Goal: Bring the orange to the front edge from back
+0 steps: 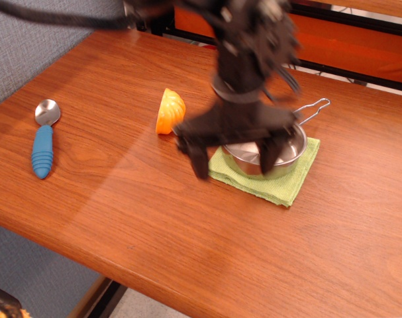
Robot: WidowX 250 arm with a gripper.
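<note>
1. The orange (170, 111) sat on the desk (141, 218), just left of the pincer and apart from it, well back from the front edge (88, 262).
2. The desk stretched all round beneath the pincer.
3. The pincer (235, 158), blurred, hung with its fingers spread wide and nothing between them.
4. A green cloth (285, 184) lay under its right finger.
5. A steel pan (295, 147) rested on that cloth, directly behind.
6. A blue-handled spoon (43, 141) lay far to its left.

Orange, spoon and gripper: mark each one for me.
orange (170, 111), observation image, centre of ribbed dome.
spoon (42, 151), observation image, blue handle.
gripper (235, 158), observation image, midway between the two spread fingertips, over the pan's near side.
</note>
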